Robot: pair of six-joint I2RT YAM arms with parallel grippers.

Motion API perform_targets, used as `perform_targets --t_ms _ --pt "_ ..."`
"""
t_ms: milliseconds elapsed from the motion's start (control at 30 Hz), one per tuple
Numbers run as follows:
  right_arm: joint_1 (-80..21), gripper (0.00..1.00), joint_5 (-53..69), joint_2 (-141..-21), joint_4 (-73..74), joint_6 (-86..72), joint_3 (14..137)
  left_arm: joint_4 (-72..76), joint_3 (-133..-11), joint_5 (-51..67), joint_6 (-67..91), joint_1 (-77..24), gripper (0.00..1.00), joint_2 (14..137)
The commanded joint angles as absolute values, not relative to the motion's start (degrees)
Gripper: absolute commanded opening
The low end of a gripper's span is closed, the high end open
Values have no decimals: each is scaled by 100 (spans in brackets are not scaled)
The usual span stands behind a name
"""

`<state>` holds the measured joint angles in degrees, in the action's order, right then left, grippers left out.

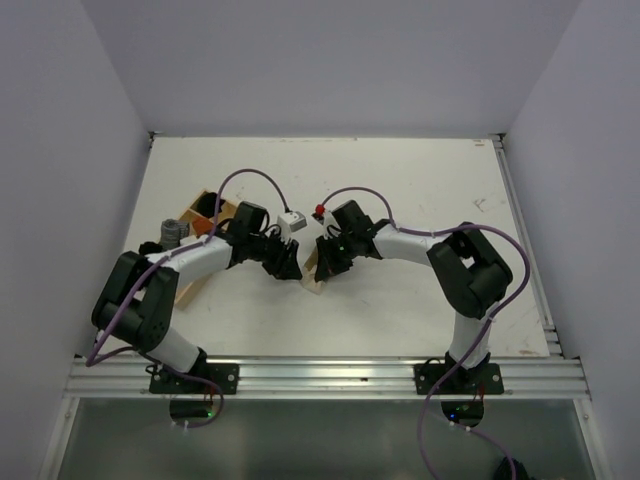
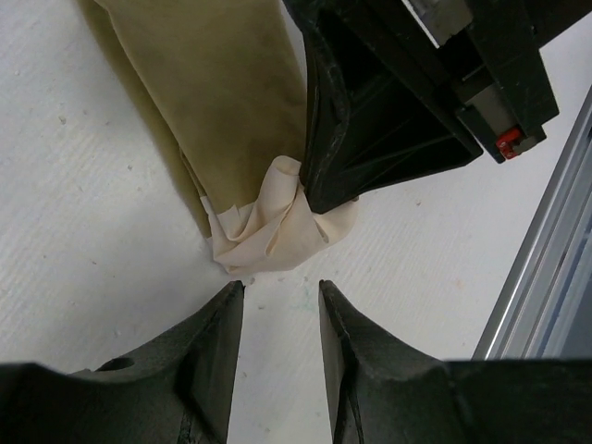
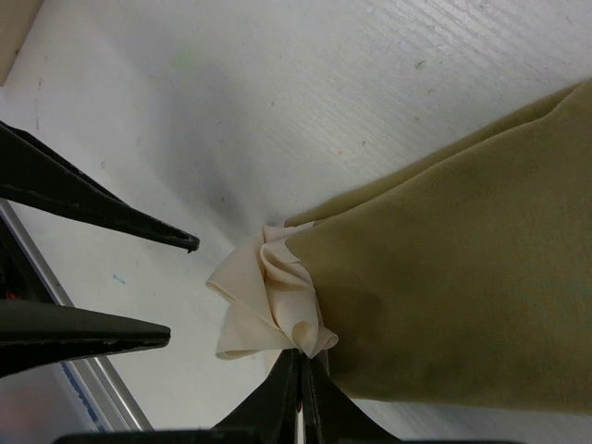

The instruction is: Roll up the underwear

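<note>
top view high, rear, looking down; wrist views close, opposed, share underwear (image 2: 231,111) cream end.

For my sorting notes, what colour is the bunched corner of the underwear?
Pale cream-beige; the rest of the underwear is olive-khaki. Clearest in the right wrist view.

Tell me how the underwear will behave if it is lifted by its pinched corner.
Probably floppy: the underwear bunches into soft folds where the right claw pinches its cream edge. Lifted, it would likely hang limp rather than keep its shape. It looks like thin cloth, so it is probably light.
</note>
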<state>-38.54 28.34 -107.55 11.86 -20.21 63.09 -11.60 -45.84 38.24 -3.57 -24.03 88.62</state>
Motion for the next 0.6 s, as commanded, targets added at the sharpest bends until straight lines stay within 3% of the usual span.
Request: perform_targets --t_ms 0,200,567 --pt "-3832 0 2979 -10784 967 -2118 6495 -791 -4597 4218 -1009 -2434 42 8833" --pt "-3823 0 2997 -10819 976 -2118 6539 -607 -4614 4175 -1599 -2443 43 8701" --pt "-3788 0 3041 -10811 976 -2127 6548 -528 -4799 5237 -2803 -2435 43 9052"
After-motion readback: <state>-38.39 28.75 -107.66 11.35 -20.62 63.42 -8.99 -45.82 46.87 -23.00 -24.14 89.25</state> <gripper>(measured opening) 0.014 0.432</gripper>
